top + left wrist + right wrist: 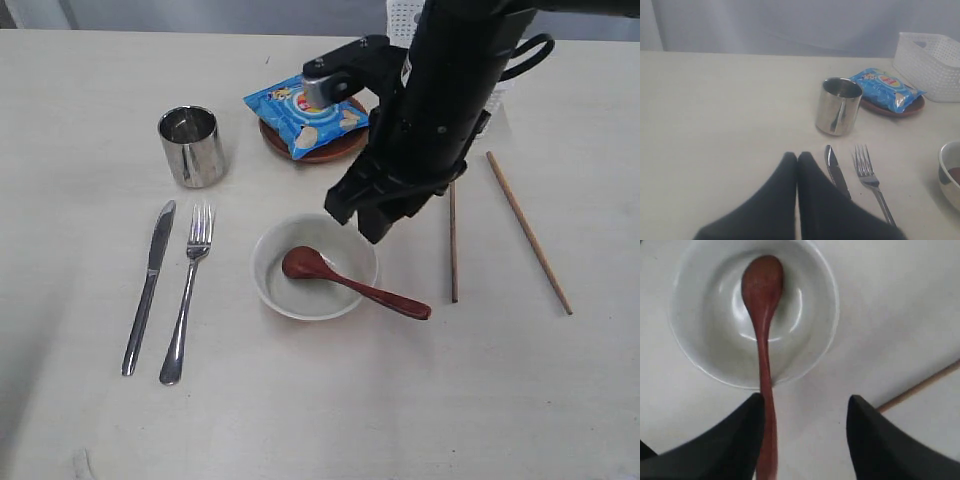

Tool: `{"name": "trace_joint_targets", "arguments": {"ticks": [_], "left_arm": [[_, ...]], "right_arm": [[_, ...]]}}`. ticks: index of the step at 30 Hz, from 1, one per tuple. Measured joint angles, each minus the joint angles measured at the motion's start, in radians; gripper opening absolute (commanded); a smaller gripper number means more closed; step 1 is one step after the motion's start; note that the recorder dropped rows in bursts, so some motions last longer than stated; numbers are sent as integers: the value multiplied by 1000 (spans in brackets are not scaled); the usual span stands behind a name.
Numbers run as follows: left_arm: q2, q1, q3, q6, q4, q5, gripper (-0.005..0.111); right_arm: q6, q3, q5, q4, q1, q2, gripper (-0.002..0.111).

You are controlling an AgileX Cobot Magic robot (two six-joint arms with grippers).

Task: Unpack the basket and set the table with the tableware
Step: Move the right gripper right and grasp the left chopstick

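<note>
A reddish-brown spoon [340, 278] rests with its head in the white bowl [262, 262] and its handle over the rim. My right gripper [360, 222] hovers over that handle, open. In the right wrist view the spoon [762, 315] runs close beside one finger of the right gripper [806, 399], with nothing clamped. The left gripper [797, 156] is shut and empty, raised over the table beside the knife [836, 172] and fork [867, 175]. A steel cup [191, 145] stands behind them. Two chopsticks [453, 245] [528, 232] lie apart on the right. The basket [932, 65] stands at the far edge.
A blue chip bag [305, 115] lies on the brown plate [330, 155] behind the bowl. The right arm hides most of the basket [400, 20] in the exterior view. Knife [148, 285] and fork [188, 290] lie side by side left of the bowl.
</note>
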Motion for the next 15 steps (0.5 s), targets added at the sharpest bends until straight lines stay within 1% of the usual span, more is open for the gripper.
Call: {"name": "trace_joint_targets", "arguments": {"ticks": [3, 5, 7, 11, 15], "left_arm": [[0, 0, 0, 0, 0, 0, 0], [0, 0, 0, 0, 0, 0, 0], [0, 0, 0, 0, 0, 0, 0], [0, 0, 0, 0, 0, 0, 0], [0, 0, 0, 0, 0, 0, 0]], "right_arm": [[24, 10, 4, -69, -9, 0, 49], [72, 10, -2, -123, -36, -4, 49], [124, 10, -7, -167, -82, -8, 49], [210, 10, -42, -208, -207, -4, 49], [237, 10, -92, -159, -305, 32, 49]]}}
